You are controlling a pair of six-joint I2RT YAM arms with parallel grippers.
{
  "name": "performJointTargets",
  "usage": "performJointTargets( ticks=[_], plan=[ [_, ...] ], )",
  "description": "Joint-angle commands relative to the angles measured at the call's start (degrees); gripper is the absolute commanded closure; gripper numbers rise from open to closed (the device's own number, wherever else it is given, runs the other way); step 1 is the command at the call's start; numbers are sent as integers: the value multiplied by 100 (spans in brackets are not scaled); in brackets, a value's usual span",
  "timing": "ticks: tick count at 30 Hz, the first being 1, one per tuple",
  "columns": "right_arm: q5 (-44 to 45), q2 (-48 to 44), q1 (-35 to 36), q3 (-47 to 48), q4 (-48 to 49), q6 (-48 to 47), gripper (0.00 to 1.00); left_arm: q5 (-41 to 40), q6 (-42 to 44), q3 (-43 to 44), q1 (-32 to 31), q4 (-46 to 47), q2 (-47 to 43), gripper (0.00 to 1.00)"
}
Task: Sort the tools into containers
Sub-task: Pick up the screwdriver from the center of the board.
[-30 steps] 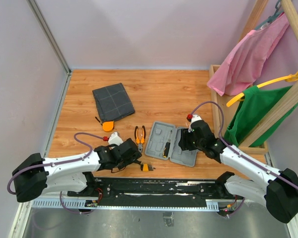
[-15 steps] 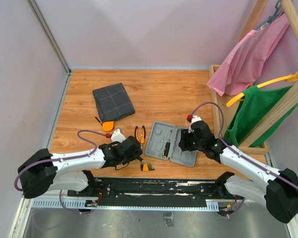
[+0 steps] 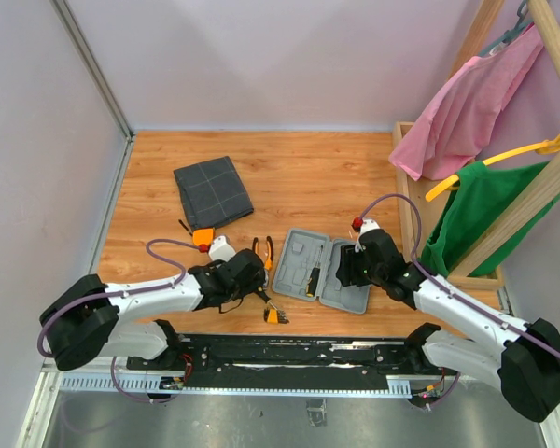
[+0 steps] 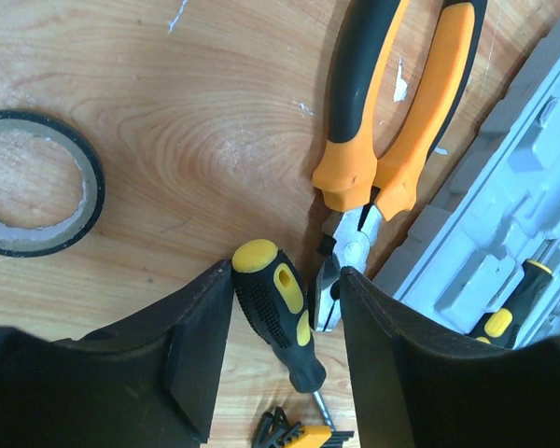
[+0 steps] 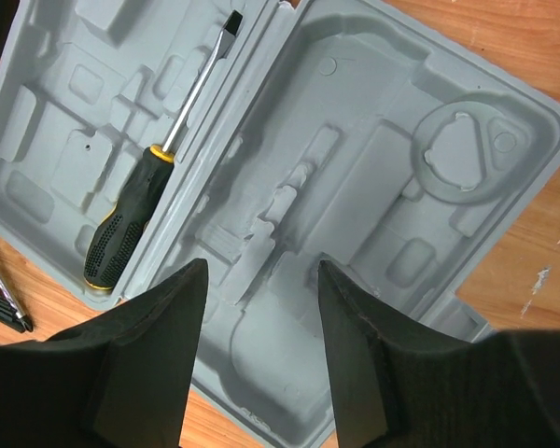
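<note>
My left gripper (image 4: 285, 280) stands open astride the handle of a black-and-yellow screwdriver (image 4: 275, 313) that lies on the wood, with the left finger (image 4: 191, 364) against it and the right one apart. Orange-and-black pliers (image 4: 355, 93) lie just beyond, a black tape ring (image 4: 33, 196) to the left, and the orange bit holder (image 4: 299, 434) at the screwdriver's tip. The open grey case (image 3: 322, 271) holds a second screwdriver (image 5: 131, 219). My right gripper (image 5: 261, 271) hovers open over the case's (image 5: 383, 168) other half, nothing between its fingers. The dark pouch (image 3: 212, 191) and the round orange piece (image 3: 203, 237) lie further back.
A wooden rack (image 3: 409, 187) with a pink garment (image 3: 467, 103) and a green garment (image 3: 471, 219) on hangers stands along the right side. Walls close the left and back. The table's near edge runs right in front of the bit holder (image 3: 274, 315).
My left arm has swung forward over the screwdriver by the pliers, and its jaws have narrowed around the handle. The right arm has stayed over the case.
</note>
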Motion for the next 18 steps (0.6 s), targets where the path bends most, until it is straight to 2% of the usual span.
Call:
performJointTargets(
  ticks=[1, 12, 18],
  plan=[
    [96, -114, -150, -64, -39, 35, 47, -77, 176, -59, 74, -98, 282, 48],
    [126, -115, -157, -81, -53, 61, 45, -111, 200, -194, 205, -99, 166, 65],
    [118, -109, -149, -72, -68, 52, 45, -145, 392, -197, 537, -82, 63, 73]
  ],
)
